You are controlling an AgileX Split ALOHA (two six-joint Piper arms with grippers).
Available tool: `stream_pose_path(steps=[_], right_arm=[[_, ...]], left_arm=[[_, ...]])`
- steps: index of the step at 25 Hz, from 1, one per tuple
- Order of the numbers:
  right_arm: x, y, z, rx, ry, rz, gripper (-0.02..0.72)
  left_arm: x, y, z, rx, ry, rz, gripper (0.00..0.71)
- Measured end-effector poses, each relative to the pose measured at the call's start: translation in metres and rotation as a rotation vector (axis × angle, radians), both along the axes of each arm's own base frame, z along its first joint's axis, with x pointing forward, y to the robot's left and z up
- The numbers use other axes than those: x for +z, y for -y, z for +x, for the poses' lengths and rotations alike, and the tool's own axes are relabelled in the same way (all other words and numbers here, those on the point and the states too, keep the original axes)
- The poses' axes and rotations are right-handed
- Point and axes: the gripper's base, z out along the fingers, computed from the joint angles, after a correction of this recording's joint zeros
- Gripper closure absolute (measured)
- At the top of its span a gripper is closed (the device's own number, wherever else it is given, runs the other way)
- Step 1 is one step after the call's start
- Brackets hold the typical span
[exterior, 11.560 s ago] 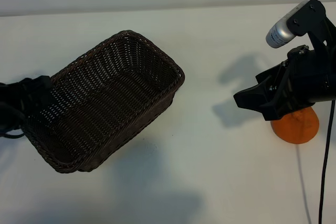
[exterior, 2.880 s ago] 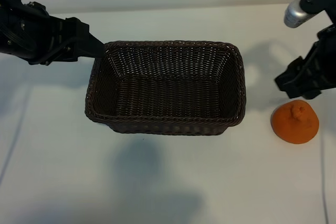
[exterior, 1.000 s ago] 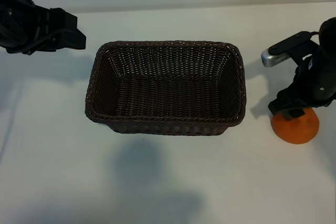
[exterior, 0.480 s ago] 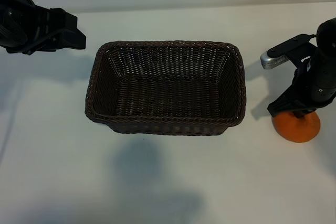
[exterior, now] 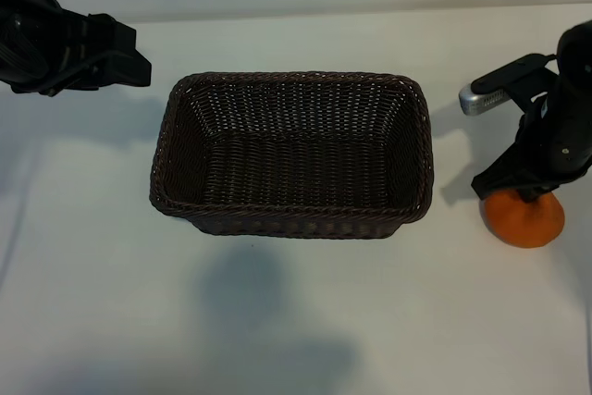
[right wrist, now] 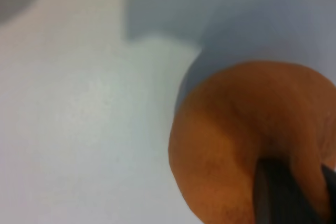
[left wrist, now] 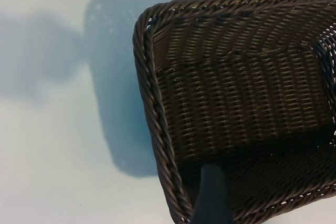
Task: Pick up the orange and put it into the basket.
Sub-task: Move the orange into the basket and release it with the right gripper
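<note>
The orange rests on the white table at the right, apart from the basket. My right gripper points down onto its top. In the right wrist view the dark fingers stand close together, pinching the stem end of the orange. The dark-brown wicker basket sits upright in the middle of the table with nothing in it. My left gripper hovers open off the basket's far left corner. One of its fingers shows over the braided rim of the basket.
The white table lies bare around the basket. A strip of table about a hand wide separates the basket's right wall from the orange. The right arm's silver camera juts out above that strip.
The right gripper's jaws have closed from wide open onto the top of the orange. The left arm has risen and the basket has moved to the middle of the table.
</note>
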Motion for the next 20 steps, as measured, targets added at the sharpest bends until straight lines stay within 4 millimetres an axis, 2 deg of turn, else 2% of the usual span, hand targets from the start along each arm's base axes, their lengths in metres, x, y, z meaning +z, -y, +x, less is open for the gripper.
stream_pose_path(steps=[4, 8, 20], right_arm=[[0.008, 0.0, 0.001, 0.0, 0.006, -0.002, 0.608], [0.026, 0.0, 0.002, -0.002, 0.061, 0.007, 0.608], [0.109, 0.001, -0.007, -0.008, 0.286, 0.046, 0.608]], left_arm=[[0.0, 0.0, 0.0, 0.0, 0.0, 0.0, 0.118], [0.0, 0.0, 0.0, 0.0, 0.001, 0.0, 0.119], [0.0, 0.0, 0.0, 0.0, 0.003, 0.0, 0.12]])
